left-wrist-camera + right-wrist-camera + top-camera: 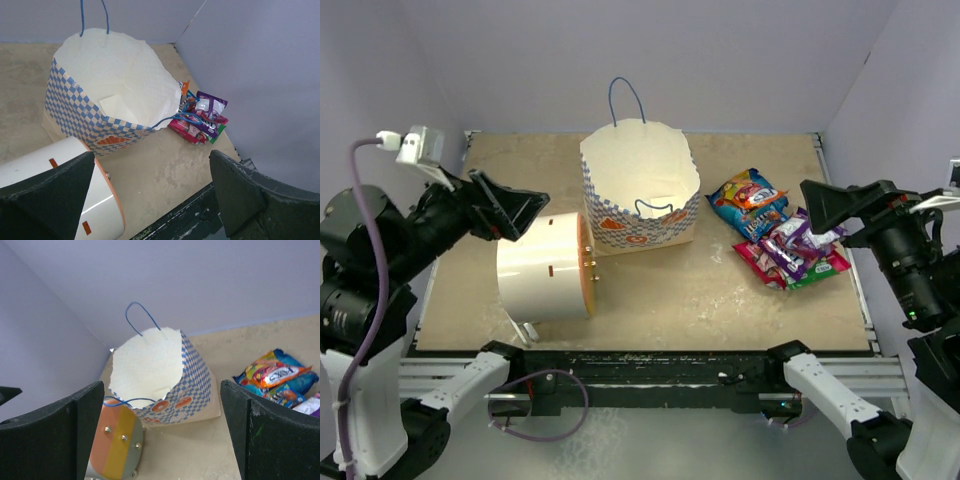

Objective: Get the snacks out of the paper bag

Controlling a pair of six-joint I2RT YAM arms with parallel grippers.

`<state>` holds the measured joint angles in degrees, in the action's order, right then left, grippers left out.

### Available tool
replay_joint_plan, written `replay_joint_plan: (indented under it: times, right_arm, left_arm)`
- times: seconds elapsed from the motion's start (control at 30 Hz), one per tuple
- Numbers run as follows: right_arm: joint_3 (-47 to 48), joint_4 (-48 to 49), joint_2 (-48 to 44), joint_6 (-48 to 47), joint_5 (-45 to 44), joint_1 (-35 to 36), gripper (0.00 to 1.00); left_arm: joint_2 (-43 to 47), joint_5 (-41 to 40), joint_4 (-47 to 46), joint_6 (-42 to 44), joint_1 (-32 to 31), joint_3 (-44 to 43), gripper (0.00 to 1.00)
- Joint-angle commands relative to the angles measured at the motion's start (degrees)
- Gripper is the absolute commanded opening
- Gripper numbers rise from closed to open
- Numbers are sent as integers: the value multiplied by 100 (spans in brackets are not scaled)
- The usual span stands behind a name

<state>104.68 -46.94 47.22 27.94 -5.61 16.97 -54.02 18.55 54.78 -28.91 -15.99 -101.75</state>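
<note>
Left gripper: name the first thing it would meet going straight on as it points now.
Probably the paper bag, at its checkered near side; the white cylinder lies just below that line. Depth is unclear.

My arms (380, 250) are black with white lower links (365, 400). My fingers (50, 195) are matte black wedges. A lilac cable (353, 170) runs back from the white camera box (418, 146) behind my left gripper (523, 215).

Lavender walls (650, 60) enclose tan tabletop (720, 290), even light
</note>
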Motion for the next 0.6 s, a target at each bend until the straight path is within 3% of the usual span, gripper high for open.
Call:
replay_joint_plan:
  times: [0.0, 0.3, 0.57]
  right_arm:
    - [-42, -438, 161, -377, -265, -1, 100]
    - [-463, -65, 92, -224, -207, -1, 100]
    - [-501, -110, 87, -244, -339, -1, 100]
  left_arm:
    - [88, -272, -206, -38, 14, 48, 99]
    - [-47, -490, 447, 134, 14, -634, 99]
    - [-69, -489, 520, 93, 12, -684, 99]
